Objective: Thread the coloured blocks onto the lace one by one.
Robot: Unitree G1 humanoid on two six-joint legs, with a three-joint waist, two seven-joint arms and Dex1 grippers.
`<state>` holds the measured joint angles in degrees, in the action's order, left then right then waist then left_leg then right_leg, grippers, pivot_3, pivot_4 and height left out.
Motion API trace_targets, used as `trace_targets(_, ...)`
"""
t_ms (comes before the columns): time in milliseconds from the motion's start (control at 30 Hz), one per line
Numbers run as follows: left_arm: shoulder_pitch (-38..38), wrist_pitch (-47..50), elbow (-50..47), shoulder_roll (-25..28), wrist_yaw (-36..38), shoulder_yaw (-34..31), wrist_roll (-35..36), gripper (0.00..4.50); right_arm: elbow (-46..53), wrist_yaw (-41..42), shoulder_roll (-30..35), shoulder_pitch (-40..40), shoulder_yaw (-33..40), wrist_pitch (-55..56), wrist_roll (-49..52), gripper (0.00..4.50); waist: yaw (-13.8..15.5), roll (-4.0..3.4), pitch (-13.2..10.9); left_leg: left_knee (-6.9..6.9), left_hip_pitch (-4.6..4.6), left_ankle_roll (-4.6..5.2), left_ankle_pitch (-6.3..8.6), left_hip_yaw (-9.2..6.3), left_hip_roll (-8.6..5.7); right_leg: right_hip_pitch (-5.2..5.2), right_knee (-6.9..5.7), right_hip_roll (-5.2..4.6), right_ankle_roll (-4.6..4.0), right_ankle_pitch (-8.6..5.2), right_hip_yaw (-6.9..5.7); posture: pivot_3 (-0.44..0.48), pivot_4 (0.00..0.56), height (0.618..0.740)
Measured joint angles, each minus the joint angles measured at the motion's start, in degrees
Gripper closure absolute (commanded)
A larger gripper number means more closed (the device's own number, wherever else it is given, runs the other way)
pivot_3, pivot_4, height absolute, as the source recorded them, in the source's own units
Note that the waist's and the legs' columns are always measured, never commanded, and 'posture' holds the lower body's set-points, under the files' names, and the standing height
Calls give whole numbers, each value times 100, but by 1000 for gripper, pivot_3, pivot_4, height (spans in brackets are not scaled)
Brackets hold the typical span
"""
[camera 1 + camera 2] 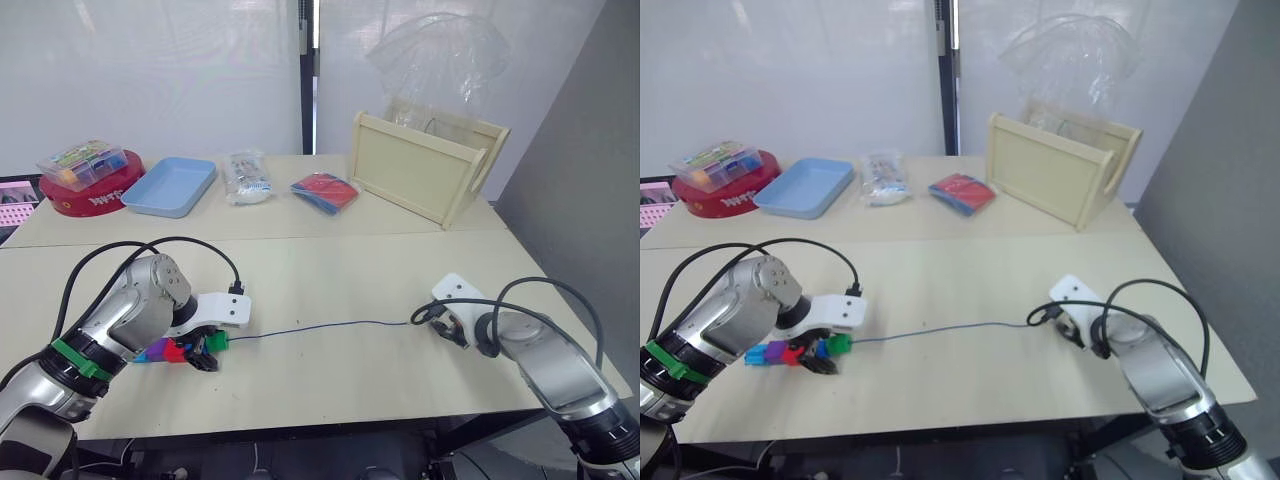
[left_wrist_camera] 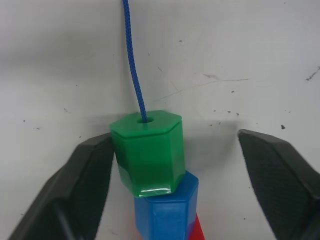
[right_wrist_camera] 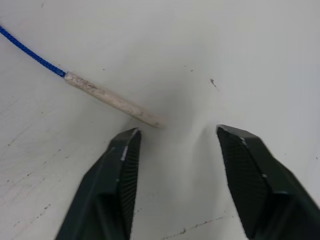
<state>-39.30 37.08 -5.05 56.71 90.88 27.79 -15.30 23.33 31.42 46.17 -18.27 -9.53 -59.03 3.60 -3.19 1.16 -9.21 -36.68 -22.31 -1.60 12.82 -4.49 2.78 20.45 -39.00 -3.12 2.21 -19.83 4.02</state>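
Several coloured blocks lie in a row on the lace at the table's front left: green [image 2: 148, 152], blue [image 2: 165, 215], red [image 1: 792, 353], purple [image 1: 775, 351] and cyan [image 1: 755, 354]. My left gripper [image 2: 172, 139] is open around the green block, with one finger [image 2: 75, 190] touching it and the other standing apart. The dark-blue lace [image 1: 320, 326] runs out of the green block's hole and rightward across the table. Its pale stiff tip [image 3: 115, 100] lies flat just ahead of my right gripper [image 3: 177, 131], which is open and holds nothing.
At the back stand a wooden box [image 1: 425, 165], a red-and-blue packet [image 1: 325, 192], a small plastic bag [image 1: 245, 178], a blue tray [image 1: 170, 185] and a clear box of pieces [image 1: 80, 163] on a red tin [image 1: 90, 195]. The table's front edge is close to both grippers.
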Motion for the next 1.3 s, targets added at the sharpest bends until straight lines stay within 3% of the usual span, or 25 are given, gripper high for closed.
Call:
trace_targets(67, 0, 226, -219, 165, 54, -169, 174, 0, 210, 161, 122, 162, 127, 72, 63, 34, 7, 3, -5, 0, -24, 0, 0, -3, 0, 22, 1, 1, 0, 0, 0, 0, 150, 740)
trace_targets(167, 8, 752, -817, 420, 95, -551, 492, 0, 535, 442, 365, 402, 250, 167, 224, 34, 36, 1, -6, -12, -85, -1, -1, -4, 0, 77, -6, 0, 0, 0, 0, 0, 150, 740)
trace_targets(300, 240, 1414, -1476, 607, -122, -1231, 994, 0, 981, 713, 430, 738, 497, 386, 468, 34, 69, -3, -20, -15, -94, -2, -1, -3, -3, 84, -3, -4, 0, 0, 0, 0, 150, 740)
trace_targets(367, 726, 1614, -1647, 552, -397, -2014, 1271, 0, 1193, 712, 326, 988, 885, 508, 588, 34, 70, -7, -24, -15, -89, -2, -2, -2, -3, 83, -7, -7, 0, 0, 1, 0, 150, 740)
trace_targets(467, 1727, 1974, -1810, -158, -1064, -3594, 1749, 0, 1450, 614, -55, 1495, 1681, 664, 789, 34, 90, -8, -24, -14, -89, -2, -2, -4, -3, 81, -7, -7, 0, 0, -2, 0, 150, 740)
trace_targets(567, 2433, 1852, -2049, -1037, -1684, -4641, 2153, 0, 1519, 464, -434, 1914, 2183, 928, 896, 34, 113, -3, -25, -18, -88, -6, -3, -2, -8, 76, -6, -18, 0, 1, -3, 0, 150, 740)
trace_targets(633, 2809, 1366, -2250, -1608, -2173, -5183, 2339, 0, 1490, 317, -743, 2194, 2566, 1102, 915, 34, 163, -1, -25, -19, -91, -12, -7, -2, -8, 76, -7, -20, 0, 1, -4, 0, 150, 740)
trace_targets(767, 3260, 894, -2417, -1998, -2589, -6012, 2904, 0, 1456, 212, -1233, 2528, 3343, 1420, 1168, 34, 220, -2, -24, -16, -81, -14, -7, 0, -11, 72, -8, -24, 0, 2, -2, 0, 150, 740)
trace_targets(1067, 4743, 238, -1625, -2020, -2410, -7290, 4131, 0, 1323, 337, -1639, 3380, 4210, 2054, 1713, 34, 181, -6, -23, -5, -54, -15, -6, 5, -10, 55, -5, -24, 0, 1, 4, 0, 150, 740)
trace_targets(1300, 5726, -285, -794, -1990, -2337, -7520, 4329, 0, 930, 538, -1794, 4095, 4518, 2691, 1875, 34, 180, -5, -23, -2, -46, -17, -5, 7, -10, 46, 0, -27, -1, 1, 4, 0, 150, 740)
